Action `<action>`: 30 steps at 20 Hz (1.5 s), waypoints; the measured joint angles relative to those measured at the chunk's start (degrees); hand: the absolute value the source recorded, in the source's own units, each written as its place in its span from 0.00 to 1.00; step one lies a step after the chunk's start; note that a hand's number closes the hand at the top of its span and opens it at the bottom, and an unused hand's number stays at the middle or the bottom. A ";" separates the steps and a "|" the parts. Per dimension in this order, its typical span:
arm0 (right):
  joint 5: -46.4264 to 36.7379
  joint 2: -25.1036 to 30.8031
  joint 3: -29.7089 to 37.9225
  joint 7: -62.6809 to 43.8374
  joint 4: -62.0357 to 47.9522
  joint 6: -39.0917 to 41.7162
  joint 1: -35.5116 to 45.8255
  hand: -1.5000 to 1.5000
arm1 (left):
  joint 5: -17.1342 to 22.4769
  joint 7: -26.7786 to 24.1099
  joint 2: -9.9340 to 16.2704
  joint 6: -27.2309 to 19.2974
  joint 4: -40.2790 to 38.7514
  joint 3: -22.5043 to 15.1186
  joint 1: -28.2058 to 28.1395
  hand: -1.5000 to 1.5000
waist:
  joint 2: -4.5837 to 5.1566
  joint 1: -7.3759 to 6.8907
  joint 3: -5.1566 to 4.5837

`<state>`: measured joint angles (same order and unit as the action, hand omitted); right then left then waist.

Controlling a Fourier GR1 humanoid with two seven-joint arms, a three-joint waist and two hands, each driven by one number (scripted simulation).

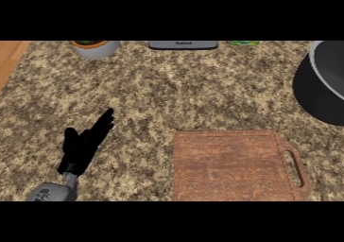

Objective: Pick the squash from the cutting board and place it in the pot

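Worktop (175, 90): speckled brown-and-cream granite fills nearly the whole head view; a strip of pale wood (6, 59) shows at the far left corner.
Cutting board (230, 165): reddish-brown wood, lying flat at the lower middle-right, its slotted handle on the right side; its visible surface is bare.
Squash: cannot be seen anywhere, neither on the cutting board nor on the worktop; where it lies cannot be told.
Pot (328, 87): large and dark with a pale grey rim, cut off by the right edge, beyond the cutting board and apart from it; its inside is mostly out of view.
Left robot hand (82, 146): black, at the lower left on a grey forearm, released, fingers straight and pointing up and to the right, holding nothing, well apart from the cutting board.
Right robot hand: out of view.
Far edge: a grey plant pot (97, 48) with green in it, a grey-fronted appliance (183, 45), and a small green thing (243, 43).
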<state>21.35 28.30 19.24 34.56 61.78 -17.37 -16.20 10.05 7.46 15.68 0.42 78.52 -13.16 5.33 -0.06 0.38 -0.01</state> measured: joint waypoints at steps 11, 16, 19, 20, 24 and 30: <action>-10.07 9.94 0.12 -17.75 15.63 -11.38 -2.52 1.00 | -1.07 -0.62 -0.63 1.85 -1.13 1.82 0.34 0.50 | 0.06 -0.21 -0.09; -15.20 16.85 -0.90 -31.83 21.22 -12.56 -0.09 1.00 | -1.41 -0.15 -1.18 2.42 -0.77 2.32 0.54 0.50 | 0.10 -0.45 -0.09; -18.31 21.63 -2.44 -39.71 20.56 -11.56 5.01 1.00 | -1.82 0.14 -1.80 2.33 -0.27 2.20 0.47 0.50 | 0.16 -0.93 -0.08; -19.53 22.44 -3.49 -41.89 20.24 -11.16 6.76 1.00 | -1.99 0.08 -1.72 2.62 -0.07 2.18 0.18 0.50 | 0.16 -1.01 -0.08; -22.83 26.95 -7.24 -48.81 15.28 -6.49 15.43 1.00 | -2.68 0.47 -2.26 3.01 -0.21 1.85 0.68 0.50 | 0.30 -1.61 -0.05; -28.80 27.67 -14.25 -52.68 1.76 -0.40 31.14 1.00 | -3.52 0.18 -2.72 3.67 -0.64 1.81 1.24 0.50 | 0.56 -2.76 0.02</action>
<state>-7.45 55.97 4.99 -18.12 63.54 -17.77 14.94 6.52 7.64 12.96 4.09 77.89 -11.35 6.57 0.50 -2.38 0.01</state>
